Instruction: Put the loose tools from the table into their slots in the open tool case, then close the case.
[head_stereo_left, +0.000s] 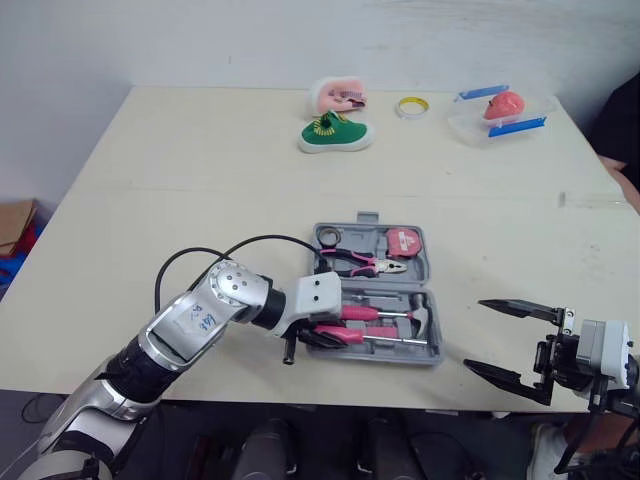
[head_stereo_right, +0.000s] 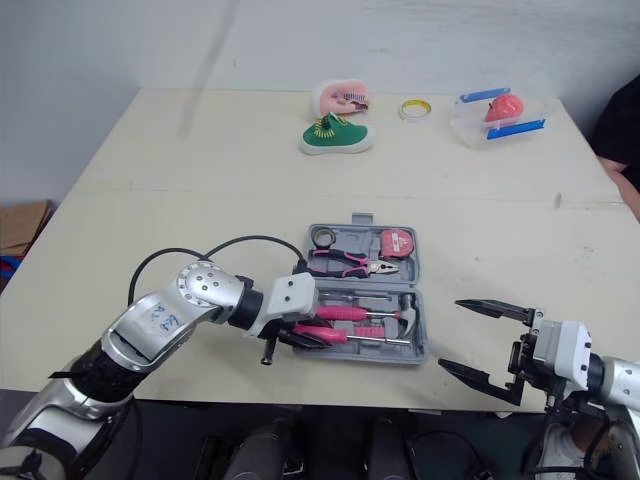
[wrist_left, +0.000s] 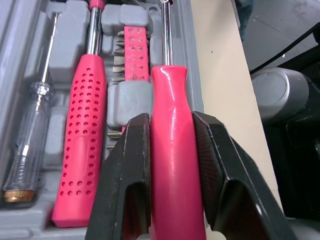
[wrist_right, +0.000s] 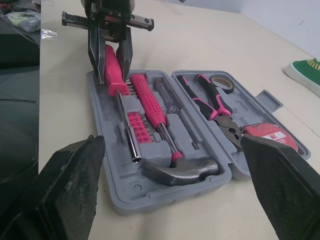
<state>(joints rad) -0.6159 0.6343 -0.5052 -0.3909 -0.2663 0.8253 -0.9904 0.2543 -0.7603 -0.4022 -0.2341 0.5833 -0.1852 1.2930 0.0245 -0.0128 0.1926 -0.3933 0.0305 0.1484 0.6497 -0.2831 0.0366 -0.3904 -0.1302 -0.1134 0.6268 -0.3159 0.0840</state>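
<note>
Fingers of the left gripper clamp the pink screwdriver mid-handle, at the near-edge slot of the tool case. Handle judged rigid, light, slippery: hold firmly. Right gripper fingers spread, right of the tool case.

We see a grey case on a beige table. The screwdriver handle is plain pink, the hammer handle pink with dots.

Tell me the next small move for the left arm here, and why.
Probably open the left gripper and lift clear. Its jaws clamp the pink handle of the screwdriver, whose shaft lies along the slot at the robot-side edge of the case, so it looks lined up, though the handle is still raised and not yet pressed home.
</note>
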